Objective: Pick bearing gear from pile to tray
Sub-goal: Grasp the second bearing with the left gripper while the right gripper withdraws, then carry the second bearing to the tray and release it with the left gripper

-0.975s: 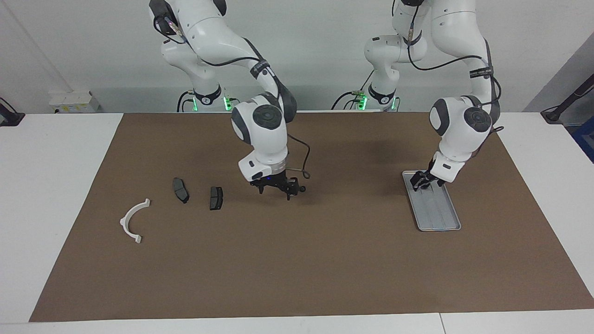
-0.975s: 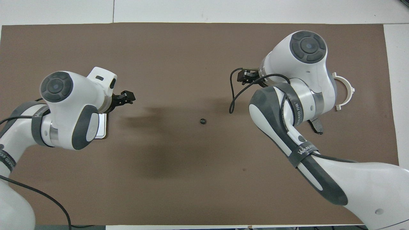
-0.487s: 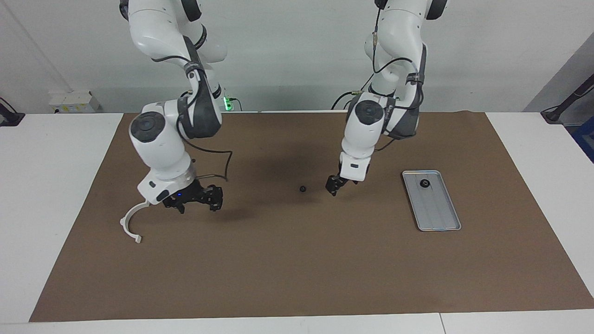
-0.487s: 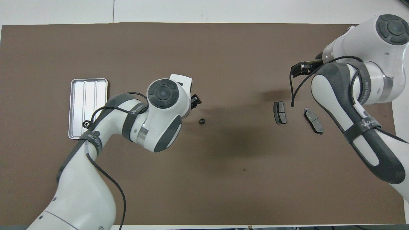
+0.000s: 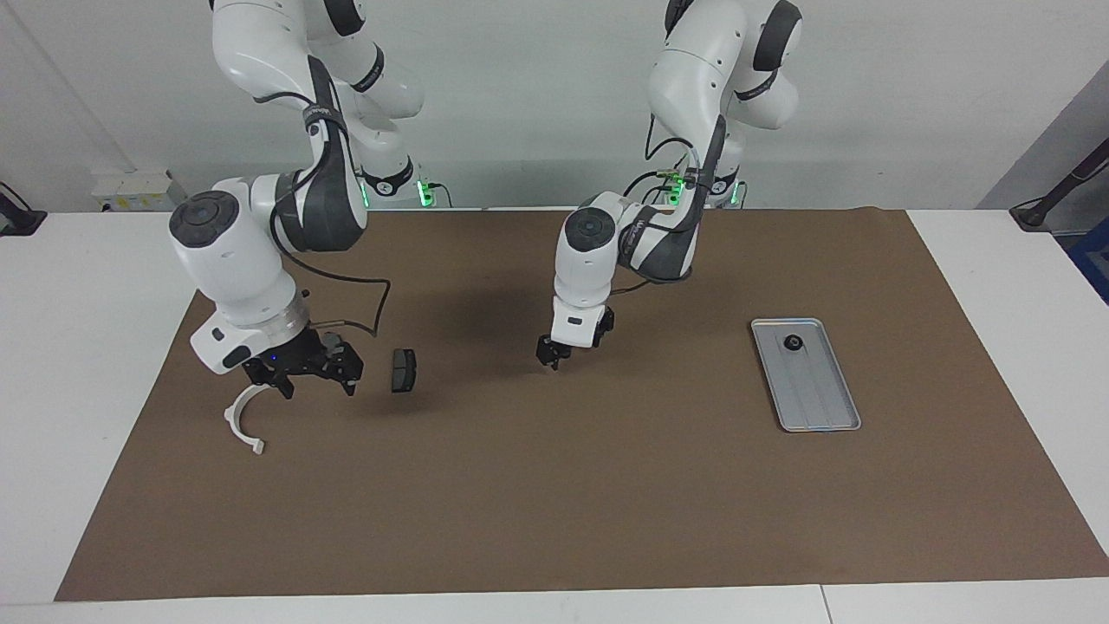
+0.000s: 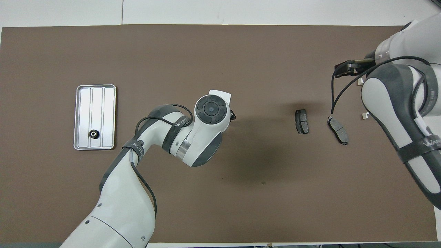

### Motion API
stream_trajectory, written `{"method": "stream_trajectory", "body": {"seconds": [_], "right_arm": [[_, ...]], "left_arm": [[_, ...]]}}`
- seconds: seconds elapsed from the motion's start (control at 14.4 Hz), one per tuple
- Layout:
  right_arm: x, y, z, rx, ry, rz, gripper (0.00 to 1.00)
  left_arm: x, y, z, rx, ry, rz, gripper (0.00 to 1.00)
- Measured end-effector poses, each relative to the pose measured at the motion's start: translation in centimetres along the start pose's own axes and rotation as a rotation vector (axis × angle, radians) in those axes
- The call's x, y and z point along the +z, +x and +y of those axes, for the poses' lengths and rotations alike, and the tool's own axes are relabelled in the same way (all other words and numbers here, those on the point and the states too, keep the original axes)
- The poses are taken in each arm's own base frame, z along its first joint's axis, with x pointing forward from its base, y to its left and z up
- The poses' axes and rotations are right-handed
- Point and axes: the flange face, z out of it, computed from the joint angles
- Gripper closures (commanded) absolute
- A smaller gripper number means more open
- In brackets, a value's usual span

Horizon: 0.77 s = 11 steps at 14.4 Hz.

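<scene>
Facing view: the tray (image 5: pixel 845 407) lies at the mat's (image 5: pixel 554 520) 3 o'clock, toward the left arm's end. One gear (image 5: pixel 792 343) sits in its 12 o'clock end, so one pick looks done. The left gripper (image 5: pixel 553 355) hangs low over the mat's centre, wrist pointing straight down, probably lined up for a small part. Whatever lies under it is hidden, and the claw is released. The right gripper (image 5: pixel 299 373) hovers at 9 o'clock over the pile, released and holding nothing, on the move. It is between the bracket (image 5: pixel 243 420) and a pad (image 5: pixel 404 370).

Overhead view: the tray (image 6: pixel 78 117) is now at 9 o'clock, with the gear (image 6: pixel 93 134) at its 6 o'clock end. The left wrist covers nearly all of the left gripper (image 6: pixel 233 116) and the mat beneath it. Two pads (image 6: pixel 302 121) (image 6: pixel 338 130) lie at 3 o'clock. The right arm hides the bracket (image 6: pixel 364 116) except for its tips. The right gripper (image 6: pixel 346 68) juts out at 2 o'clock.
</scene>
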Motion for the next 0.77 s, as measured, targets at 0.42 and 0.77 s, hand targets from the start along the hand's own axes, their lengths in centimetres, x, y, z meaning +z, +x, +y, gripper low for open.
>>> {"method": "stream_trajectory", "body": {"seconds": [0.42,0.77], "right_arm": [[1.8,-1.0,3.5,-0.023,-0.004,-0.042,0.00],[1.9,-1.0,3.7,-0.022,-0.004,-0.044,0.00]], "left_arm": [[-0.3,-0.1,0.2,-0.002,-0.002,0.001,0.89],[-0.4,-0.4,0.4,-0.032,0.000,0.005,1.00]]}}
